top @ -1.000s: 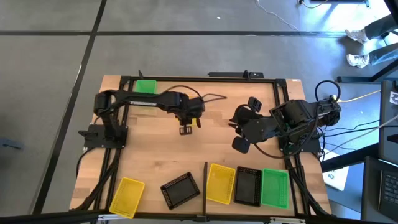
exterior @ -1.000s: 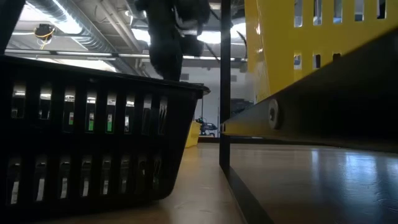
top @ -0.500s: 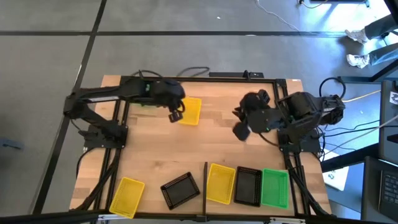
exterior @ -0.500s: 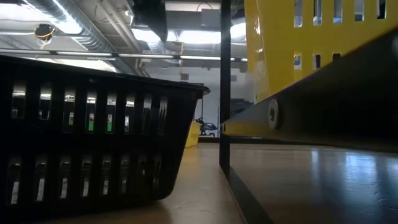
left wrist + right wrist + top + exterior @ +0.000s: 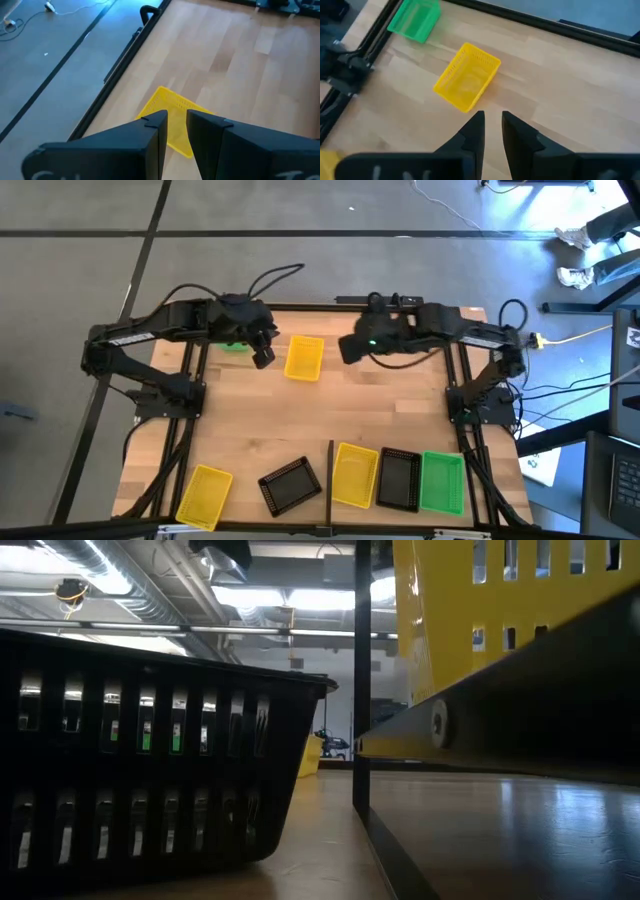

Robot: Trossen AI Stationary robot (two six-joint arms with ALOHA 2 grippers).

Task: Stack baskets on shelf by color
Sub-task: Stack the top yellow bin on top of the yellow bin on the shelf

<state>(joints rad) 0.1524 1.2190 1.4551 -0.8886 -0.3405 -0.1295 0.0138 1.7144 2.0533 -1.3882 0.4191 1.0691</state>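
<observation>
The chief risk lies with the loose yellow lattice-walled plastic basket [image 5: 304, 357] lying on the far part of the planked wooden tabletop [image 5: 400, 415], between the two arms: a gripper coming down off-centre could catch a thin wall and skid or tip it, and both arms converging on it could foul each other. A second risk is mis-sorting, since the pale wooden shelf panel [image 5: 400, 510] at the near edge already carries one yellow, one black and one green basket side by side. The left gripper [image 5: 262, 357] hangs high above the table, off to the left of the loose basket, its jaws a narrow slit apart, holding and touching nothing. The right gripper [image 5: 350, 350] hovers high off its other side, jaws likewise only slightly apart and empty.
</observation>
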